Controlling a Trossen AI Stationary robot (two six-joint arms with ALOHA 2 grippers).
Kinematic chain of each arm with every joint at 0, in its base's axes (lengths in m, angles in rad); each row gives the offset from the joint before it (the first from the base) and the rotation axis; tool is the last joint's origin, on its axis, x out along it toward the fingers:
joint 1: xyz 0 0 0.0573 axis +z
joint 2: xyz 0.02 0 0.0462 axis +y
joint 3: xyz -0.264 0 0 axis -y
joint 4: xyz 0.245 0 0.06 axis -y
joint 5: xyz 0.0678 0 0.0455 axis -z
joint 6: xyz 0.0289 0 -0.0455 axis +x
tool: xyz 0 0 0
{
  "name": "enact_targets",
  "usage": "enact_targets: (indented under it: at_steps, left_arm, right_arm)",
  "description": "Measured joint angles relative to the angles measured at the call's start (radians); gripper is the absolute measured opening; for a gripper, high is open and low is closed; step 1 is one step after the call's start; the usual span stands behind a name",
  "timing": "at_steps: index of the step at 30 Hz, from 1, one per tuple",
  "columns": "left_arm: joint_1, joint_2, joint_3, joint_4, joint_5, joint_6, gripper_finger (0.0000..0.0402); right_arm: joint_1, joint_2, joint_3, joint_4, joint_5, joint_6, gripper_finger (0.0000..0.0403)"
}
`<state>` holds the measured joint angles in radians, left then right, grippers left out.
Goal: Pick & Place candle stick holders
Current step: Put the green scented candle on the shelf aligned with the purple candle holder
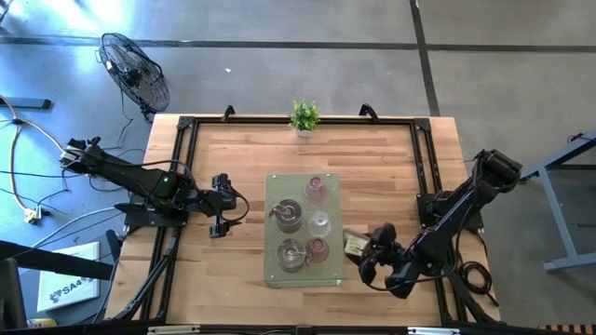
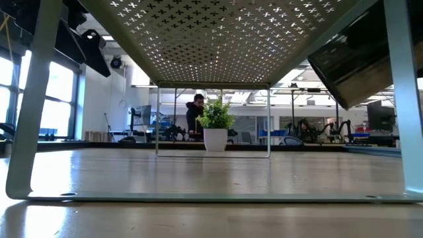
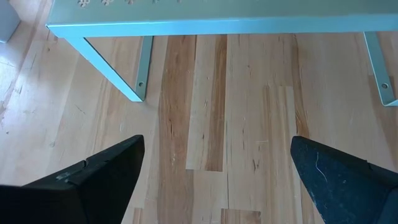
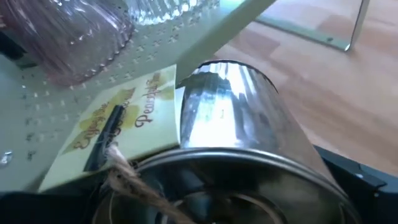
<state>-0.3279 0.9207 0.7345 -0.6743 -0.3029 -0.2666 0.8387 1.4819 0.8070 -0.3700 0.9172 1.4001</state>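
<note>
Silver candle stick holder [image 4: 242, 118] with a paper tag [image 4: 124, 124] is lying between the jaws of the right tool [image 1: 380, 253], grasped right of the table's middle, just beside the perforated rack [image 1: 276, 184]. Other holders are standing on that rack. The left tool [image 1: 222, 206] is waiting released, left of it. Swinging in, the holder's base could be clipping the pink glass cup [image 4: 68, 37].

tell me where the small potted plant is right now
In the high view the potted plant stands at the table's far edge, about midway across, beyond the perforated tray with the candle stick holders, apart from both arms.
</note>
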Motion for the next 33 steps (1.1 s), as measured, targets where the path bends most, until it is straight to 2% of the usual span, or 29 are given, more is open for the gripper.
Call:
enact_targets:
  at_steps: [9, 17, 24, 33]
  left_arm:
    - [0.0, 0.0, 0.0, 0.0, 0.0, 0.0, 0.0396]
    - [0.0, 0.0, 0.0, 0.0, 0.0, 0.0, 0.0396]
    - [0.0, 0.0, 0.0, 0.0, 0.0, 0.0, 0.0396]
    - [0.0, 0.0, 0.0, 0.0, 0.0, 0.0, 0.0396]
  right_arm:
    - [-0.003, -0.003, 0.003, 0.025, 0.153, -0.083, 0.0358]
    - [-0.003, -0.003, 0.003, 0.023, 0.143, -0.086, 0.0358]
    - [-0.007, -0.003, 0.043, -0.006, 0.157, -0.159, 0.0358]
    - [-0.008, -0.003, 0.176, -0.177, 0.178, -0.212, 0.0358]
